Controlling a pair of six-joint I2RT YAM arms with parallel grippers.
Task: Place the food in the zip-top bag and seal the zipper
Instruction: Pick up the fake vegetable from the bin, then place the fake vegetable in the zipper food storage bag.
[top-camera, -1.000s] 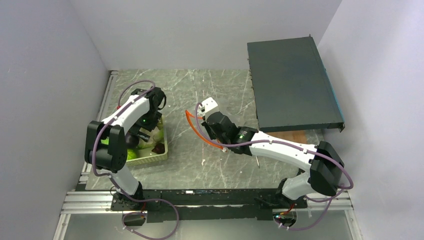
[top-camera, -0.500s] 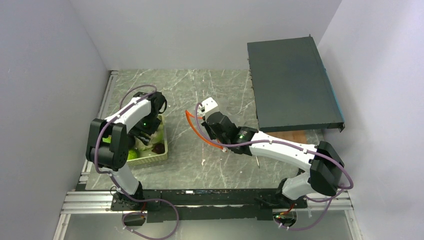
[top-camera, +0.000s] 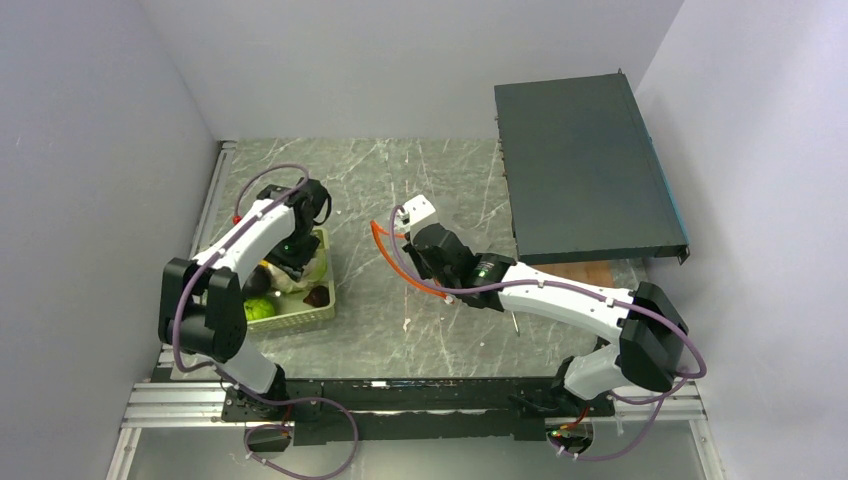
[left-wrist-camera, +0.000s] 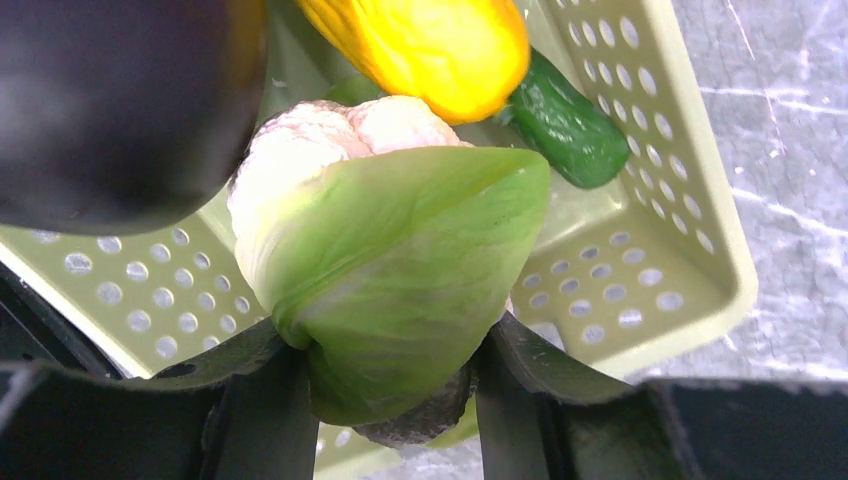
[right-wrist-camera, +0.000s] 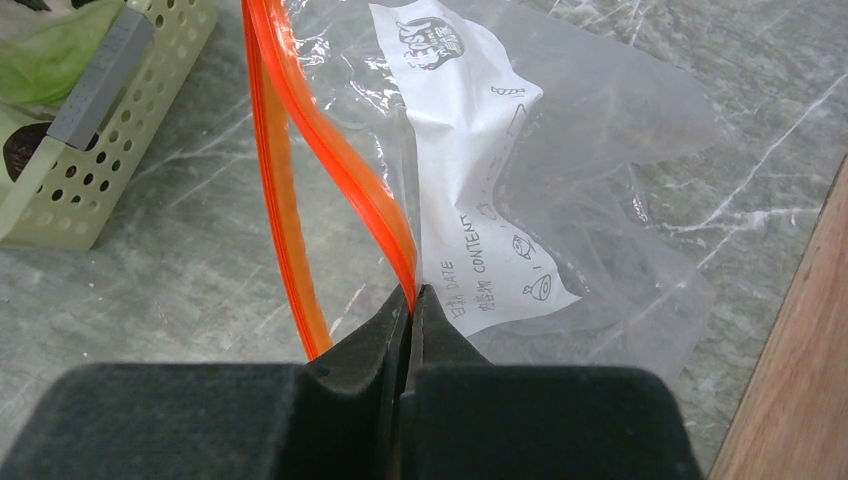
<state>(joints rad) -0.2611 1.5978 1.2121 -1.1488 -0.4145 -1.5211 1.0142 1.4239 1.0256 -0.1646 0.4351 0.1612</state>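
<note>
Forward, left arm (top-camera: 262, 228) outstretched, cauliflower (left-wrist-camera: 400, 270) in jaws.

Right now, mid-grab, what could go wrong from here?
1. Left gripper clamps the cauliflower only near one end, over the basket; it may slip during the lift.
2. Right gripper pinches one spot on the zipper, so the bag mouth looks narrow and slack; the cauliflower could snag there.
</note>
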